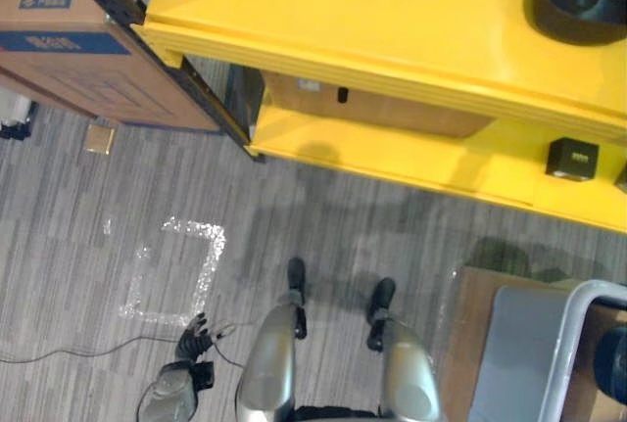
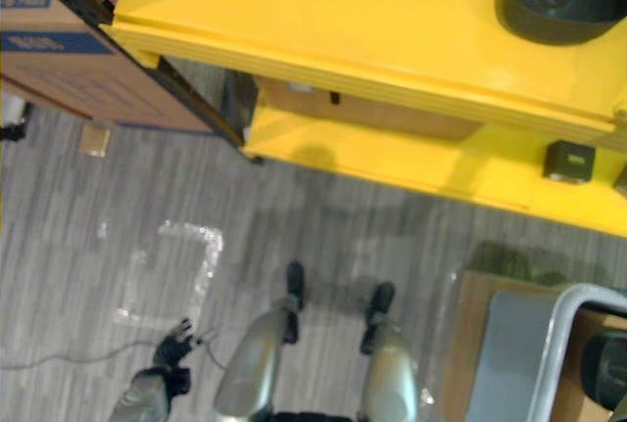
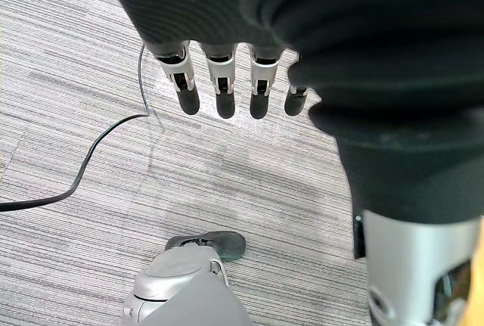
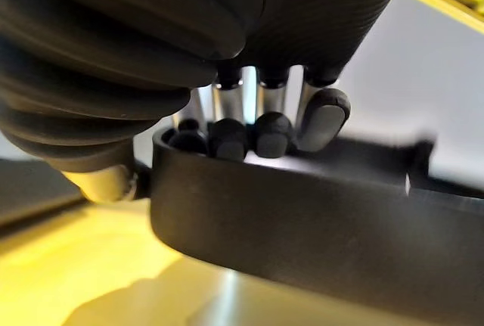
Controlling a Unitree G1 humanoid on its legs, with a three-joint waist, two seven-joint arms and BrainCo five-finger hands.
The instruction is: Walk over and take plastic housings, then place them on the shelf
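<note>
The dark fingertips of the right hand are curled side by side over the rim of a dark plastic housing and hook it from above. Under the housing there is a yellow surface, and in the head views the housing shows over the far right part of the yellow shelf; I cannot tell whether it rests on it. The fingers of the left hand hang straight, a little apart, and hold nothing, low above the grey carpet. A small black box stands on the lower level of the shelf. A cardboard box stands at its left.
</note>
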